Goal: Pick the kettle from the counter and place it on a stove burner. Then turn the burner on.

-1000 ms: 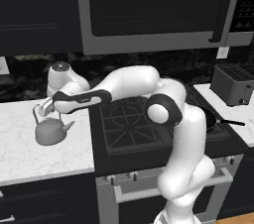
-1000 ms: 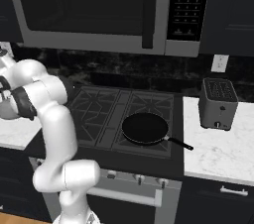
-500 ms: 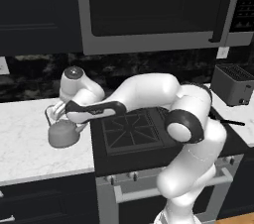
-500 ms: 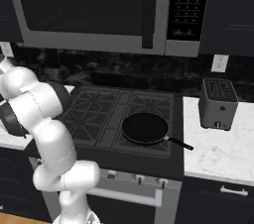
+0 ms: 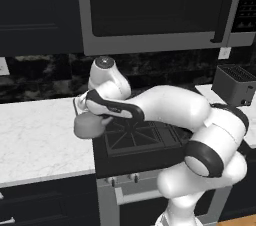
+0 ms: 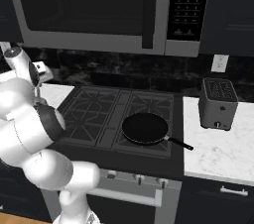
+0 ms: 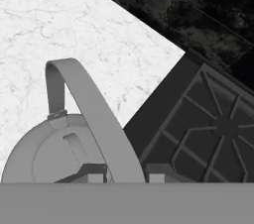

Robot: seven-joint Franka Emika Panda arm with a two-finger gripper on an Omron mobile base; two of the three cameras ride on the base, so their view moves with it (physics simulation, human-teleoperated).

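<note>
- White marble counter (image 5: 35, 135) with faint grey veins on the left, above dark cabinet fronts, running up to the left edge of the black cooktop (image 5: 145, 145).
- Small squat grey metal kettle (image 5: 89, 125) lifted clear of the counter, hanging right over the seam between marble and cooktop, near the front left corner of the stove.
- In the hand view, kettle (image 7: 59, 158) seen from above: rounded lid, thin arched handle sweeping across it, marble below on the left, cooktop edge on the right.
- Two-finger gripper (image 7: 126, 172) closed narrowly on the arched handle, one dark fingertip (image 7: 92, 172) on each side of the band; kettle hanging from that grip.
- White arm bent low across the front of the stove in the left base view, wrist over the kettle, gripper (image 5: 95, 115) itself mostly hidden behind the hand.
- Square black cast-iron stove burner (image 5: 132, 135) with star-like prongs just right of the kettle, bare; same grate (image 7: 213, 129) at the right of the hand view.
- Round black frying pan (image 6: 145, 128) on the front right burner, handle pointing right.
- Grey metal toaster (image 6: 217, 104) on the marble to the right of the stove.
- Dark microwave (image 6: 99, 10) above the cooktop.
</note>
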